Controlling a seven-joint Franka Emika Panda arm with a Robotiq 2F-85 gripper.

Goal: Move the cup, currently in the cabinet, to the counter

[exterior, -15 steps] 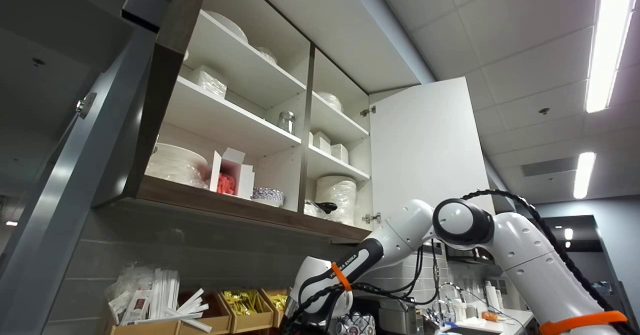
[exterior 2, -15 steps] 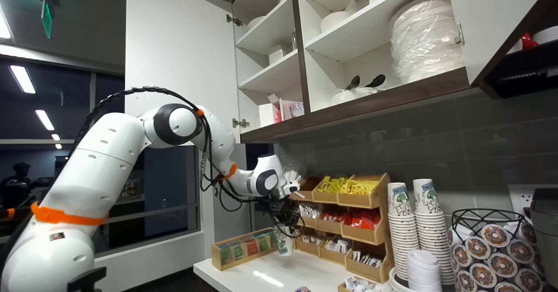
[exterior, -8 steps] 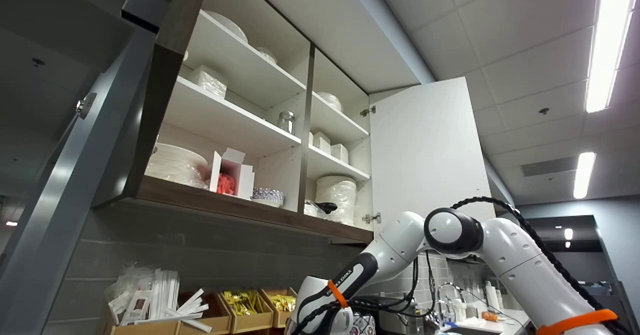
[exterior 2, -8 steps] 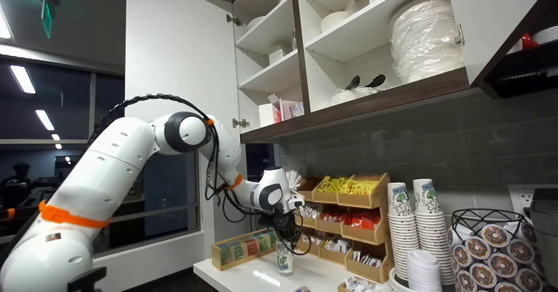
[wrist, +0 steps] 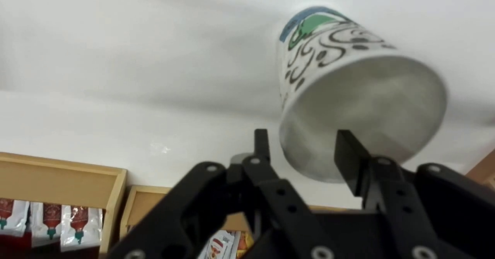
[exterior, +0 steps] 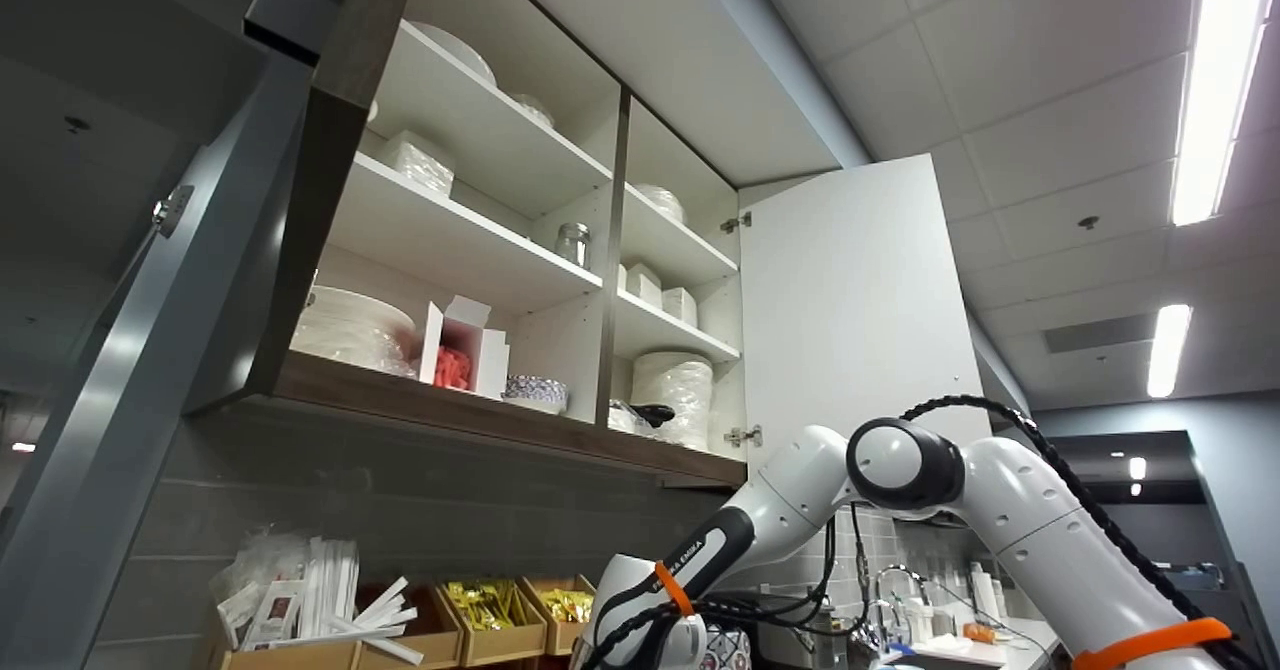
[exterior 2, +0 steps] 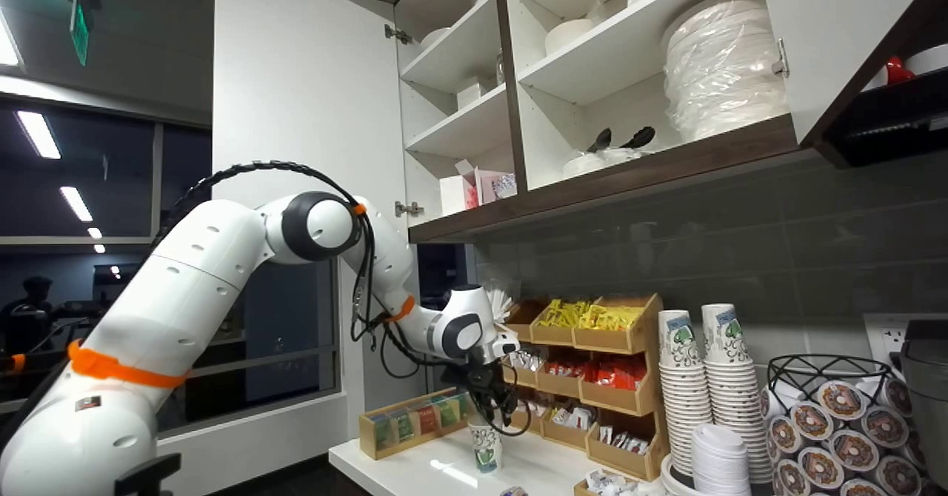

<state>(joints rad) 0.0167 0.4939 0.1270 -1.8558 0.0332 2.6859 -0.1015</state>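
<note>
The white paper cup (exterior 2: 486, 448) with a green and blue print is just below my gripper (exterior 2: 489, 403), at the white counter (exterior 2: 415, 477). In the wrist view the cup (wrist: 332, 54) has its open rim towards the camera and looks blurred. My gripper (wrist: 303, 145) is open there. Its fingers are either side of the cup's near left rim in the picture, with a gap. I cannot tell whether the cup stands flat. The cabinet, its door open, shows in both exterior views (exterior: 480, 415) (exterior 2: 629, 174). The cup and gripper are out of view in an exterior view.
A wooden rack (exterior 2: 644, 363) of packets stands behind the gripper. A tea box (exterior 2: 418, 422) is beside the cup. Stacks of paper cups (exterior 2: 681, 407) and a wire basket of coffee pods (exterior 2: 833, 429) stand farther right. The open cabinet door (exterior 2: 311, 89) hangs above the arm.
The arm lowered with the cup from a second ago to half a second ago. Since then the arm has barely moved, while the cup has dropped a little lower, out of the gripper.
</note>
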